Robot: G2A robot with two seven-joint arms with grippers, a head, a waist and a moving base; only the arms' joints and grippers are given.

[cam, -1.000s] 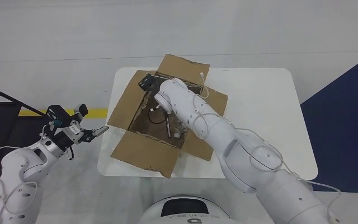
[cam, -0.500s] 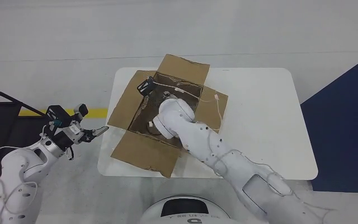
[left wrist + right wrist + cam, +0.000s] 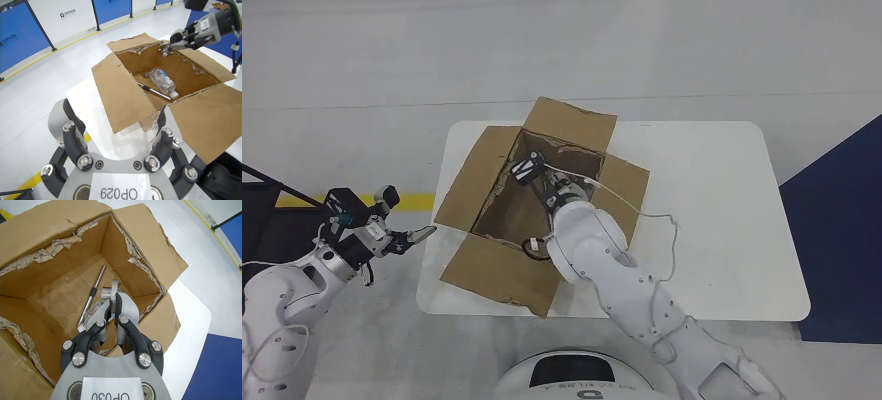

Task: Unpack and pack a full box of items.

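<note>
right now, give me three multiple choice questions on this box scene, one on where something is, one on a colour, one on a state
1. Where is the clear bottle?
A) on a shelf
B) lying in the box
C) on the floor

2. What colour is the grip on the metal rod?
A) red
B) black
C) yellow

3. What state is the right gripper in?
A) open and empty
B) shut on the bottle
C) shut on a metal part

Answers:
1 B, it lies on its side on the box floor.
2 B, a black band sits partway along the rod.
3 C, it pinches the part's flange over the open box.
</note>
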